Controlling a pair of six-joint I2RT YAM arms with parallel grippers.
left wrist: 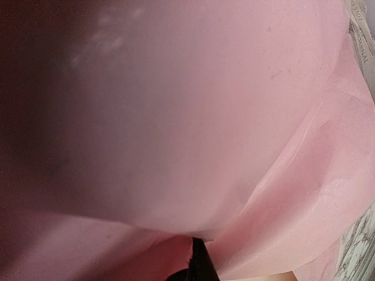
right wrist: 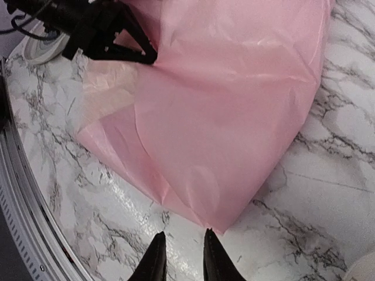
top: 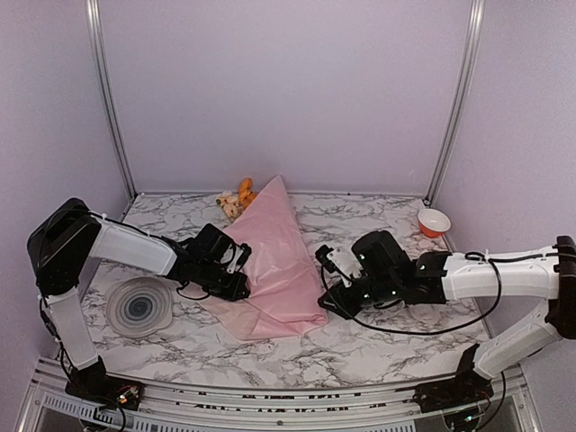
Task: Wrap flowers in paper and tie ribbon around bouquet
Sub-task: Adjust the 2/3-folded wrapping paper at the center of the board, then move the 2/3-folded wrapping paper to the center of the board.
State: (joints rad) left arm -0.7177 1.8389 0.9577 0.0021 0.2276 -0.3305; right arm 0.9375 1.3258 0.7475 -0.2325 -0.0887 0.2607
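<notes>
The paper (top: 279,261) is seen lying on the marble tabletop (top: 378,342) between the two arms. It is folded over the flowers (top: 238,196) into a long wedge. Its long axis runs from the far wall toward the near edge, leaning slightly to the right as it nears the arms. The narrow end is at the far side and the broad, loose end at the near side. Only a few orange and whitish blossoms are shown, poking out at the far left of the wrap; the stems are hidden beneath the sheet.

The left tool (top: 241,286) is closed at the left edge of the paper, about midway along it, and appears to be pinching the sheet. Its wrist view is filled with pink, and the paper is gathered at the dark fingertip.

The right tool (right wrist: 183,243) is held low over the tabletop with its fingers slightly parted and nothing between them. The near right corner of the paper lies straight ahead of it, just beyond the fingertips, so this corner is judged best reached by the right arm. A short advance along the tool's own line would be needed to take it.

The ribbon can be found in the left wrist view, at the top right corner.

A small red-and-white bowl (top: 434,221) stands at the far right, well apart from the wrap, with nothing visible in it. A round grey ringed disc (top: 139,306) lies at the near left, with nothing visible on it.
</notes>
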